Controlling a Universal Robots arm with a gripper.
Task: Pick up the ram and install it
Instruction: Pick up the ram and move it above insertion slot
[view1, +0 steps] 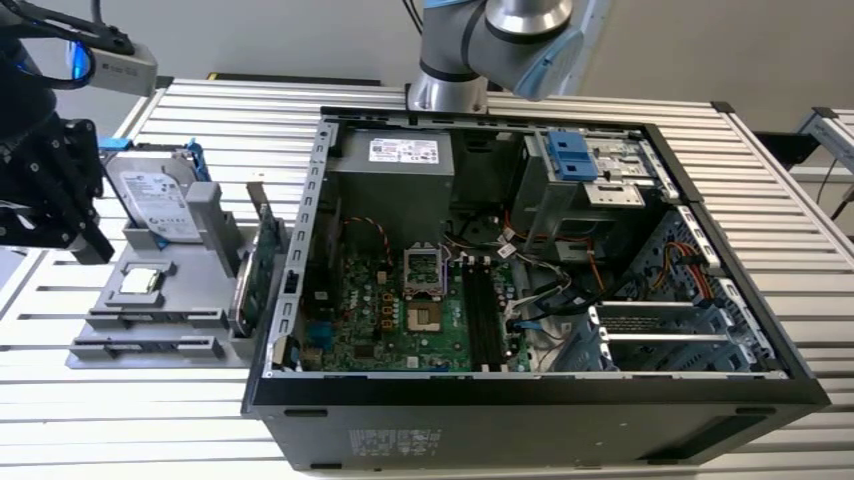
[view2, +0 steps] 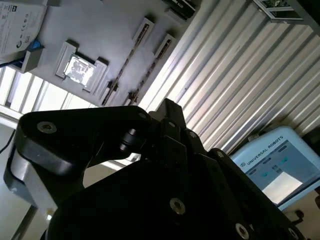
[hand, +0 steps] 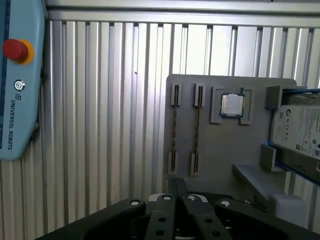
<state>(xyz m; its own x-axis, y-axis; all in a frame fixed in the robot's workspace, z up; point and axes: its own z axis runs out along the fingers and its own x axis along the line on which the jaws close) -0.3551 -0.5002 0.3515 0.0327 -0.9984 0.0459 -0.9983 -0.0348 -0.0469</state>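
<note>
Two ram sticks stand on edge in slotted holders on a grey tray (hand: 220, 150): one ram stick (hand: 175, 129) and a second (hand: 196, 129) beside it. Both also appear in the second wrist view, one ram stick (view2: 124, 62) next to the other (view2: 150, 67). My black gripper (hand: 176, 184) is shut with nothing in it and hangs above the slatted table just off the tray's ram end. In the exterior view the gripper (view1: 88, 243) hovers at the far left, above and beside the tray (view1: 180, 305). The open computer case (view1: 287, 300) lies to the tray's right, with dark memory slots (view1: 483, 312) on its board.
The tray also holds a processor chip (hand: 232, 105), a silver hard drive (view1: 154, 195) in a blue frame and a green expansion card (view1: 263, 255) standing on edge. A light-blue teach pendant (hand: 15, 80) lies on the slatted table (hand: 100, 125). The arm's base (view1: 447, 90) stands behind the case.
</note>
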